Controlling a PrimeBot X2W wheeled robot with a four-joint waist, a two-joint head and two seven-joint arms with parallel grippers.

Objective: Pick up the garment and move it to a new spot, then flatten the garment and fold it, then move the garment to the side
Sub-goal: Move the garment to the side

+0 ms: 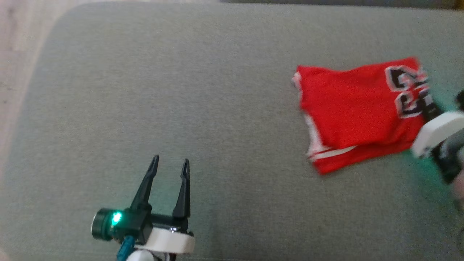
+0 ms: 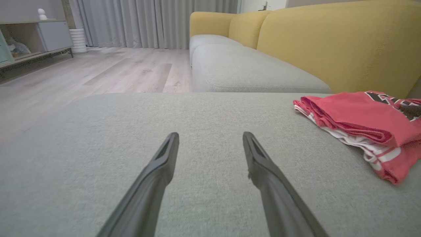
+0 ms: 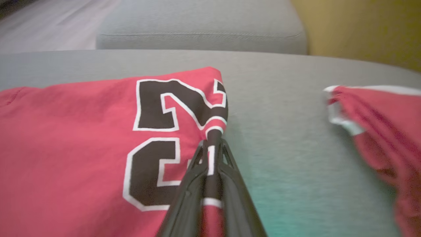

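Your garment (image 1: 357,112), a red jersey with white trim and black numerals, lies folded on the grey sofa cushion (image 1: 181,90), out at about 3 o'clock in the head view. Your right fingers (image 3: 194,184) are pinched together on its edge beside the numerals, at the garment's own 3 o'clock, with a strip of red cloth clamped between them. Your left fingers (image 1: 146,185) sit at about 7 o'clock, spread wide with nothing in them, tips pointing to 12 and well apart from the garment. The yellow backrest (image 2: 329,49) rises behind it.
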